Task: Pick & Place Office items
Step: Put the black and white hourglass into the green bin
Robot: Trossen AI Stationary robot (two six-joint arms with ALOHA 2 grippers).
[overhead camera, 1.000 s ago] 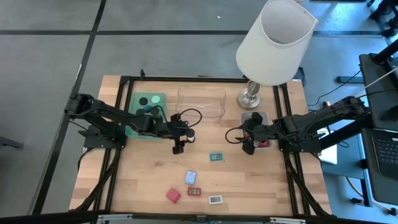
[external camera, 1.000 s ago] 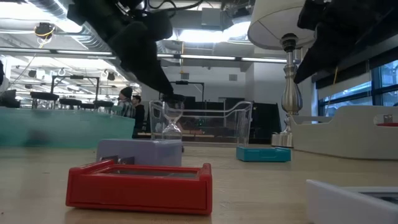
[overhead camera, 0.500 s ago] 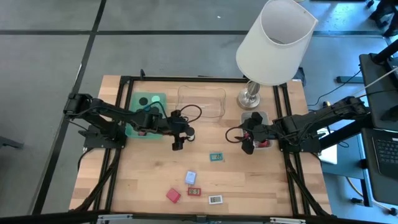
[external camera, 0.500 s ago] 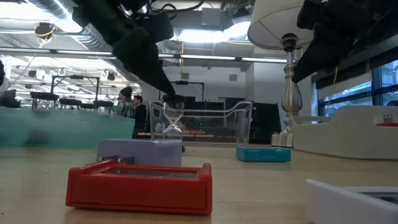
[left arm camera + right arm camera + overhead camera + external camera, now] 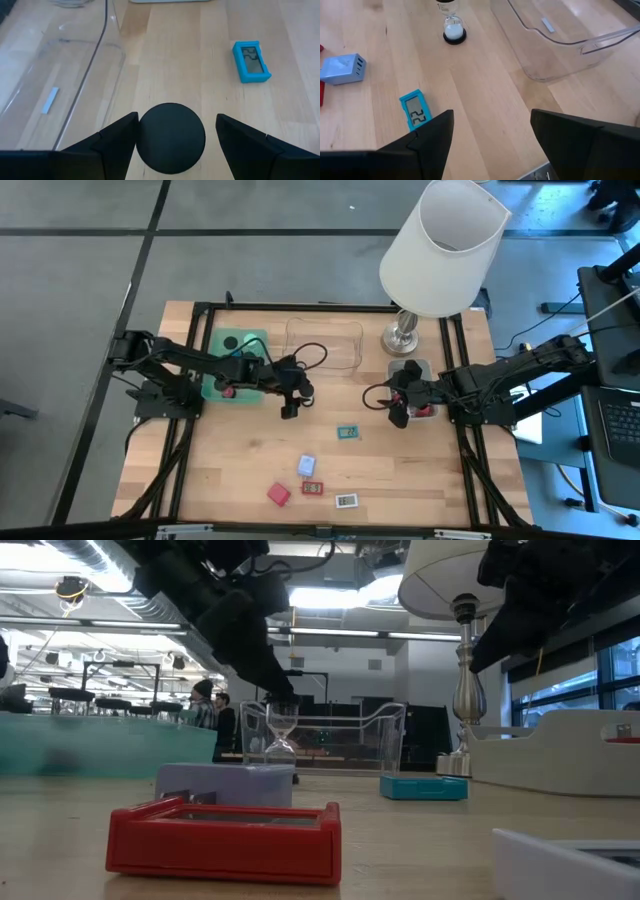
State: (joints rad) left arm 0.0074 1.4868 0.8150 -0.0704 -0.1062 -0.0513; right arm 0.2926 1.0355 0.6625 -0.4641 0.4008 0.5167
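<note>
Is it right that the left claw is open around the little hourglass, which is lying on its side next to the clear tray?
Not quite. The hourglass stands upright on the table, not on its side; the low view shows this. The rest holds: the left gripper is open around its black top, beside the clear tray.

Readable: "22" on display of blue timer [image 5: 416, 116], lying flat on tabletop [image 5: 485, 100]; same display in left wrist view [image 5: 251, 60], digits there seen at an angle, not sure. Small labelled rectangles near front edge [image 5: 346, 501], [image 5: 313, 488]: print too small to read. Nothing else legible.
</note>
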